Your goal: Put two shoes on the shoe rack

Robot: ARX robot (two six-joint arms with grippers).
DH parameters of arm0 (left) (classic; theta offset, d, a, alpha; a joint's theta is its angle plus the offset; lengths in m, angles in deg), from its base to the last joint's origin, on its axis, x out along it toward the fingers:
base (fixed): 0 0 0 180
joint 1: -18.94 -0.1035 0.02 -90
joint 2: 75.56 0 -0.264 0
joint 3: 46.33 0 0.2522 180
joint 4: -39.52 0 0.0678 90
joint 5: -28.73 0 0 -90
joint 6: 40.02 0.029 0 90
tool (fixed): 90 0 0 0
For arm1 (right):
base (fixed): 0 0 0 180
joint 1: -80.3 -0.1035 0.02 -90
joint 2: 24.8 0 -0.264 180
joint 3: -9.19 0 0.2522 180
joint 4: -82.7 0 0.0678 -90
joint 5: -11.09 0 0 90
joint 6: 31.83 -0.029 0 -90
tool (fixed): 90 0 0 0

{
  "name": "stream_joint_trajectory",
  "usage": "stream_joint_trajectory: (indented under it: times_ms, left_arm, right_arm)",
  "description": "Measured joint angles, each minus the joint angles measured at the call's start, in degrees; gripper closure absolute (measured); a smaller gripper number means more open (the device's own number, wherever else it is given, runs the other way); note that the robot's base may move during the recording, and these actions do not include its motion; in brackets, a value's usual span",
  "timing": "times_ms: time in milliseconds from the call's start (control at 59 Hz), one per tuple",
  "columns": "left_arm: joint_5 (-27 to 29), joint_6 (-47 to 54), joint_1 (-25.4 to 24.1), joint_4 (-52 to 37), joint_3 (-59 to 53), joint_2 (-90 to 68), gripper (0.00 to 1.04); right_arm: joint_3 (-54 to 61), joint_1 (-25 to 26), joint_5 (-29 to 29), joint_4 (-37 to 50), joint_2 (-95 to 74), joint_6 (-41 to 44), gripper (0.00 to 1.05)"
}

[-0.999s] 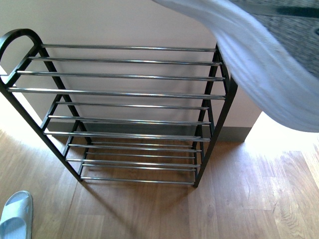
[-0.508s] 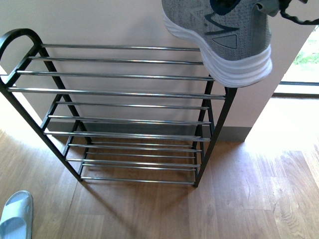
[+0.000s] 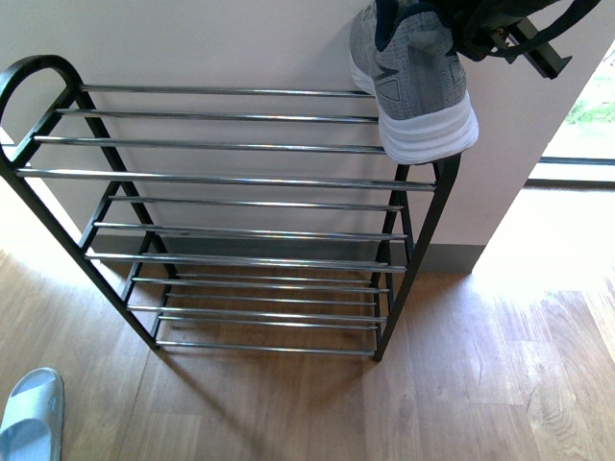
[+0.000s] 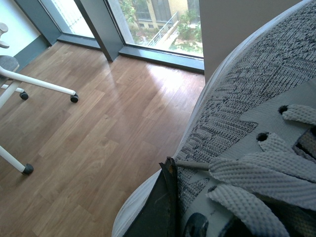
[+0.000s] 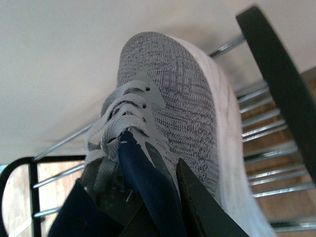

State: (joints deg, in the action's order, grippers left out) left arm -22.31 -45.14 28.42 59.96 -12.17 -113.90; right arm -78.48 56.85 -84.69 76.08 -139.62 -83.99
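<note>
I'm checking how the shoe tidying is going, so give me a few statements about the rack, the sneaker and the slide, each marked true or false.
1. The right gripper holds a grey sneaker at the right end of the shoe rack's top tier. True.
2. A shoe sits on the rack's bottom tier. False: the lower bars hold no shoes.
3. A pale blue slide lies on the wood floor, front-left of the rack. True.
4. The held sneaker's toe points at the robot. False: its white heel faces the robot, toe toward the wall.
5. The left gripper is empty. False: a second grey sneaker fills its wrist view, a finger against it.
</note>
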Motion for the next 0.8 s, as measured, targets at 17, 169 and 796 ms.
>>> stream_joint_trajectory:
  times_ms: [17,169,796]
  left_arm:
    - [0.0,0.0,0.0,0.0,0.0,0.0,1.03]
    - [0.0,0.0,0.0,0.0,0.0,0.0,1.03]
    - [-0.1,0.0,0.0,0.0,0.0,0.0,1.03]
  right_arm:
    - [0.0,-0.2,0.0,-0.3,0.0,-0.5,1.03]
    - [-1.7,-0.4,-0.5,-0.8,-1.8,-1.3,1.03]
    - [-2.8,4.7,-5.2,-7.8,-2.8,-14.7,1.03]
